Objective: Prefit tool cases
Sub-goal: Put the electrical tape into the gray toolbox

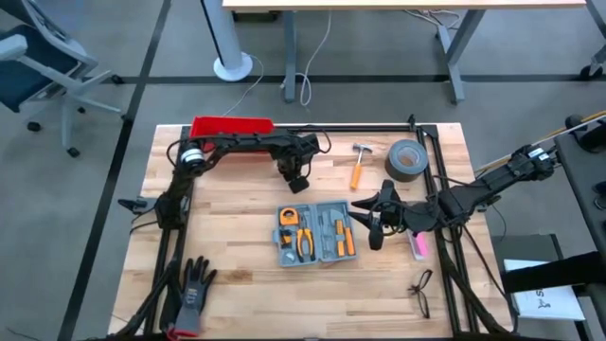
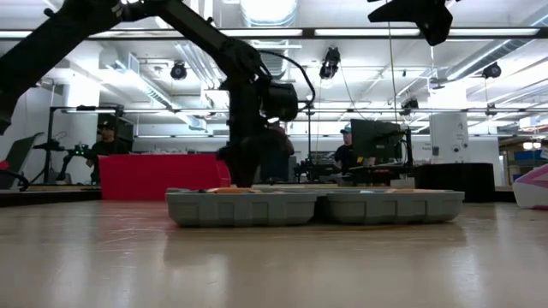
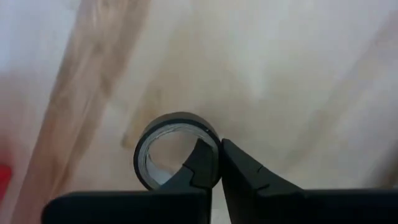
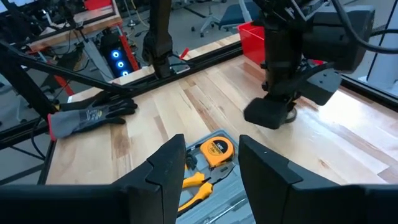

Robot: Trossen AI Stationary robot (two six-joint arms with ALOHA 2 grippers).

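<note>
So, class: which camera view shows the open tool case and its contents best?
The high view: the tool case lies open, with tape measure and pliers visible. The low view gives only its side walls; the right wrist view one corner; the left wrist view none.

The high view looks straight down on the whole wooden table (image 1: 246,275), the low view looks level across its surface into the room, and both share the open tool case (image 1: 315,233), while each wrist view looks out close past its own fingers.
</note>
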